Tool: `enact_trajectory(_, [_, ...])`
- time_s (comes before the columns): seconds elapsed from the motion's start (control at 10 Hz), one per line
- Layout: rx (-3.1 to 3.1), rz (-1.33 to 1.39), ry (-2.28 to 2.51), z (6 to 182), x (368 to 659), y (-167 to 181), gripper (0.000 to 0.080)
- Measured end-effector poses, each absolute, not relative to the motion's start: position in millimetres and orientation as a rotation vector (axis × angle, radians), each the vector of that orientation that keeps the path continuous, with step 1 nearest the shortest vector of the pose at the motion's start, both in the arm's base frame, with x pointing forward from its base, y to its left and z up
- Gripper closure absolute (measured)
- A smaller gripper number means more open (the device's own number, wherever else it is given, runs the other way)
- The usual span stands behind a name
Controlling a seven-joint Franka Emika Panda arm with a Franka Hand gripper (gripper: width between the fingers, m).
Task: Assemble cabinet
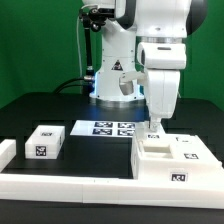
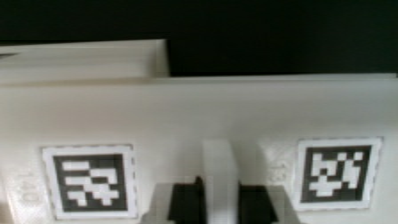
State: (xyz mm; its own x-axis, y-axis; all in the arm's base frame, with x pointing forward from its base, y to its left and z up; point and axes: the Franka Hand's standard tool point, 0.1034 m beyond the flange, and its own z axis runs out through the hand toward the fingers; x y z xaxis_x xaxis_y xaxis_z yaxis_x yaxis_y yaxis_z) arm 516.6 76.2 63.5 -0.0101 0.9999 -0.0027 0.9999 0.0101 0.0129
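The pincer [image 1: 155, 129] straddles a ridge [image 2: 217, 170] on the cabinet [image 1: 172, 160]; it appears to be clamping it. A tagged block [image 1: 43, 142] lies apart on the desk [image 1: 40, 112]; assembly appears incomplete.

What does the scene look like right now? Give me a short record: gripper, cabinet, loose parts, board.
gripper: low over the cabinet's top; fingers stand either side of a thin white ridge; it appears to grip it
cabinet: at the exterior view's right, on the black table, tags facing up and forward
white block: tagged, at the exterior view's left, apart from the cabinet
marker board: flat, in front of the robot base
white rail: long and low, along the near edge
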Motion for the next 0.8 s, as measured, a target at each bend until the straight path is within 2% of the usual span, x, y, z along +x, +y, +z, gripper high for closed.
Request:
enact_trajectory(0.3, [2.195, 0.049, 2.223, 63.4, 560, 77, 0.0737])
enact_trajectory(0.4, [2.16, 0.112, 2.233, 60.3, 567, 74, 0.0737])
enact_trajectory(0.8, [2.156, 0.131, 2.227, 62.3, 566, 73, 0.0735])
